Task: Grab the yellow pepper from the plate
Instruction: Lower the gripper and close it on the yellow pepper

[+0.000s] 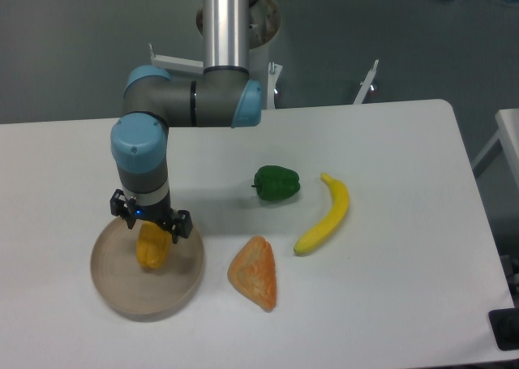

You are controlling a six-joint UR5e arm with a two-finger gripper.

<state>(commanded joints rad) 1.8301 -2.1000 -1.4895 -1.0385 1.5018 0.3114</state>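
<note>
Hanging straight down from the arm's wrist, the gripper [153,238] sits over the plate [182,289], which lies near the table's front-left corner. The yellow pepper [152,249] is directly beneath the tool, between the two dark fingers, one showing at its left shoulder and one at its right. The fingers are open, so I judge the tool not to be gripping it yet.

The relation that matters is vertical: pepper and gripper share one line, with nothing offset left or right, so the coming move calls for a straight descent onto the pepper with no sideways correction. The pepper's longer axis runs roughly up and down in this view, along the tool's own axis, with its lower end reaching toward the plate's middle. It still rests on the plate's floor.

Further right on the table [389,142], well apart from the plate, lie an orange triangular wedge [255,273], a green pepper [276,182] and a banana [326,215], none of them in the way of a downward move.
</note>
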